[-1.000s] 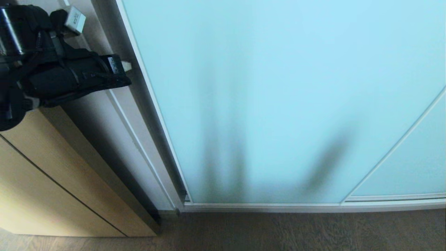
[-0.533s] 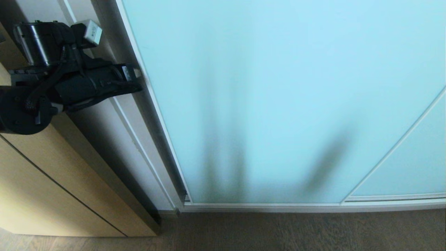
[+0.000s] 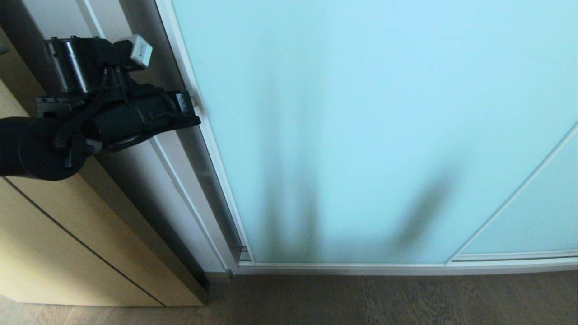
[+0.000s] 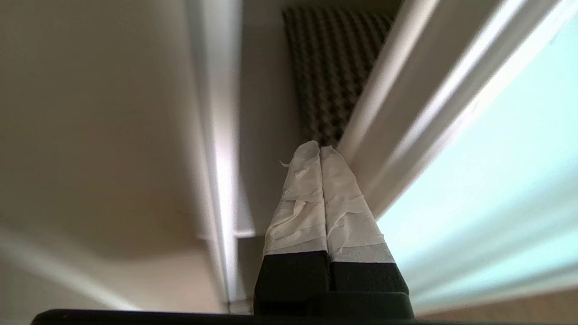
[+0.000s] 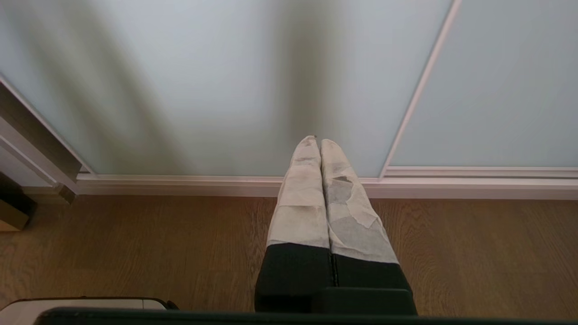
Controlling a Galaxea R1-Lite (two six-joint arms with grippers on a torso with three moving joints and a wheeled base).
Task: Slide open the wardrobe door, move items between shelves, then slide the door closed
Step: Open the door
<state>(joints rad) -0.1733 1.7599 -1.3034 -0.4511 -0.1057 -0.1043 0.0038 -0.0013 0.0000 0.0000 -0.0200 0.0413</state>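
Here the left gripper (image 3: pixel 195 109), fingers pressed together, sits against the sliding wardrobe door's (image 3: pixel 384 135) frame edge. Judging by that thin contact, the tips could slip off and stall the door; the right gripper (image 5: pixel 320 143), fingers also together, hangs above the floor (image 5: pixel 135 243).

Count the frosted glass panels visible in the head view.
2. The sliding wardrobe door fills most of the view; a second panel sits at lower right past a thin white frame strip. More may lie outside the view.
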